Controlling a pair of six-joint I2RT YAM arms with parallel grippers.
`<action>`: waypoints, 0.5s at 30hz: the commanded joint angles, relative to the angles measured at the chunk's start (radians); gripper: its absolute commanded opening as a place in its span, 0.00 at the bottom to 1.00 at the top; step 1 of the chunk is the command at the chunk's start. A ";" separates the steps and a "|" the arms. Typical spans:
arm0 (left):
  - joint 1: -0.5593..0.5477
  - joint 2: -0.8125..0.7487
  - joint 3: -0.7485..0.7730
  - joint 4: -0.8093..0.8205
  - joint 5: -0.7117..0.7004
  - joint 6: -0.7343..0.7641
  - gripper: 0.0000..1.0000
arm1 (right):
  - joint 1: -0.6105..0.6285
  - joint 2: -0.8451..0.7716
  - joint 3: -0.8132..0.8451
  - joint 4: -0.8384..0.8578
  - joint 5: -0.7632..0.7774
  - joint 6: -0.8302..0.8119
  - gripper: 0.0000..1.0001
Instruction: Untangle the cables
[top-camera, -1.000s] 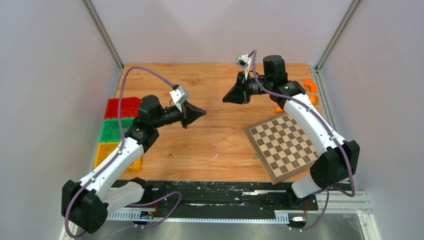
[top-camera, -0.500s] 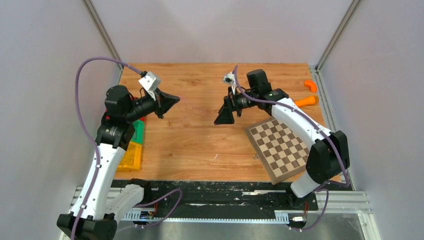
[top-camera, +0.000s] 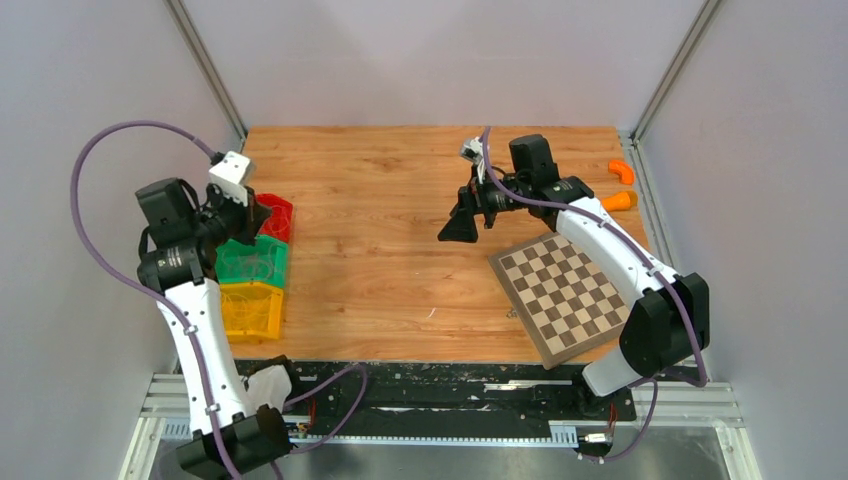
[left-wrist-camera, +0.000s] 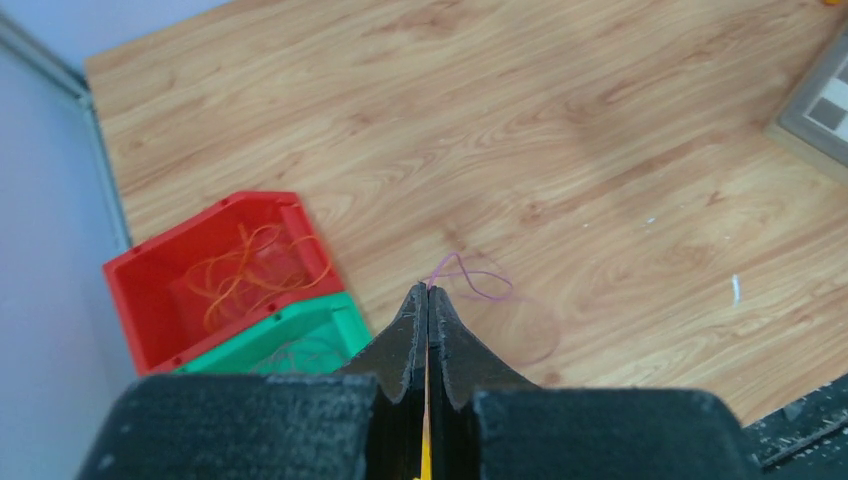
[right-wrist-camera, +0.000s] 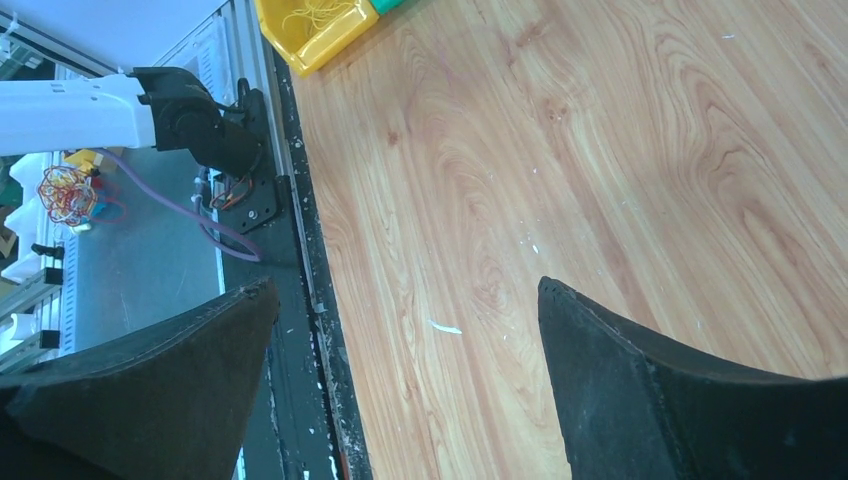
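Observation:
In the left wrist view my left gripper (left-wrist-camera: 428, 288) is shut on a thin purple cable (left-wrist-camera: 482, 282), whose loop curls out from the fingertips above the wood. From the top view the left gripper (top-camera: 260, 213) hangs by the red bin (top-camera: 282, 216). Orange cables (left-wrist-camera: 243, 272) lie curled in the red bin (left-wrist-camera: 150, 290). Faint strands show in the green bin (left-wrist-camera: 338, 318). Yellow cables (right-wrist-camera: 312, 14) lie in the yellow bin (right-wrist-camera: 300, 45). My right gripper (right-wrist-camera: 408, 285) is open over bare wood with nothing between its fingers; from above the right gripper (top-camera: 456, 228) is mid-table.
Red, green (top-camera: 256, 262) and yellow (top-camera: 250, 310) bins stand in a column at the table's left edge. A checkerboard (top-camera: 565, 292) lies at the right front. Two orange pieces (top-camera: 621, 170) sit at the back right. A red-and-yellow wire tangle (right-wrist-camera: 65, 193) lies off the table.
My left arm has swung left from mid-table to the bins, still shut. My right gripper has opened wide and dropped slightly toward the table's middle.

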 joint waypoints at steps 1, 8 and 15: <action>0.148 0.053 0.108 -0.094 0.110 0.120 0.00 | 0.004 -0.041 0.001 -0.018 0.013 -0.040 1.00; 0.357 0.174 0.322 -0.167 0.225 0.140 0.00 | 0.003 -0.044 -0.008 -0.044 0.022 -0.067 1.00; 0.415 0.246 0.506 -0.213 0.241 0.076 0.00 | 0.005 -0.038 -0.011 -0.063 0.026 -0.083 1.00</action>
